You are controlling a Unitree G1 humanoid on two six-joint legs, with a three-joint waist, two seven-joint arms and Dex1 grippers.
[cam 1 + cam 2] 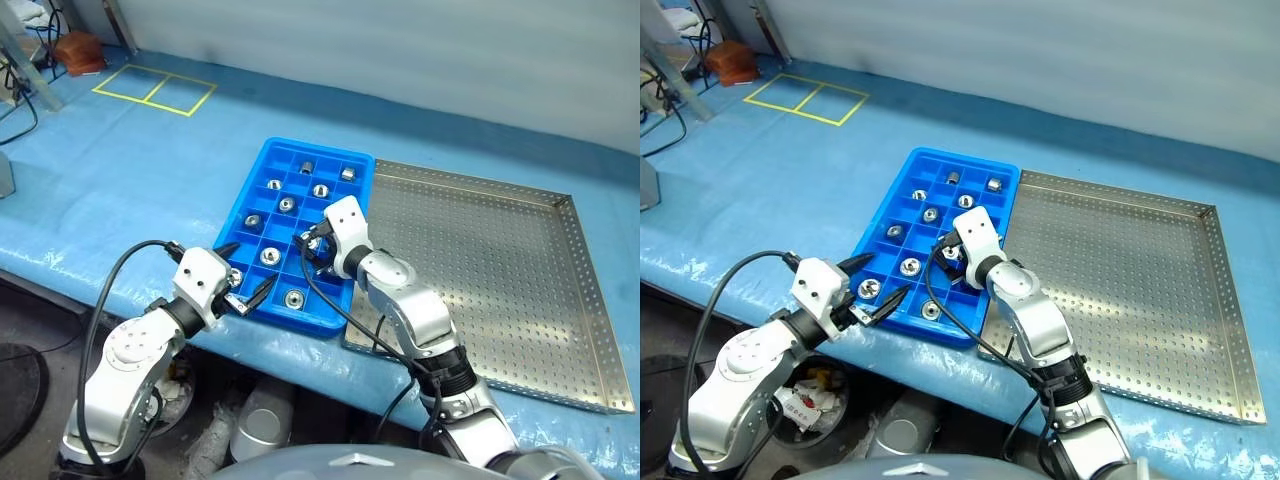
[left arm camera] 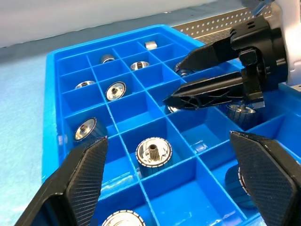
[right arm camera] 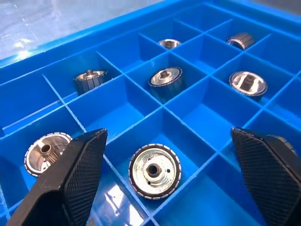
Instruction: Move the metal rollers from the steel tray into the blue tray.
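The right gripper is hanging over the middle of the blue tray, its two black fingers spread wide with nothing between them. Directly below the gap, one roller is lying flat in its own compartment, so the grasp looks about to start. The left gripper is waiting at the near edge of the same tray, fingers just as wide apart and equally empty.

The other rollers are sitting one to a compartment across the blue grid. The steel tray beside it is showing bare perforated metal wherever I can see, though the right arm is covering its near-left corner.

To finish this step cleanly, I would say the right hand is best going straight down before closing, since its fingertips are above the thin dividers and a sideways sweep lower down could catch a wall and jolt the parts. The two grippers are close together over the tray, so only one ought to be moving at a time.
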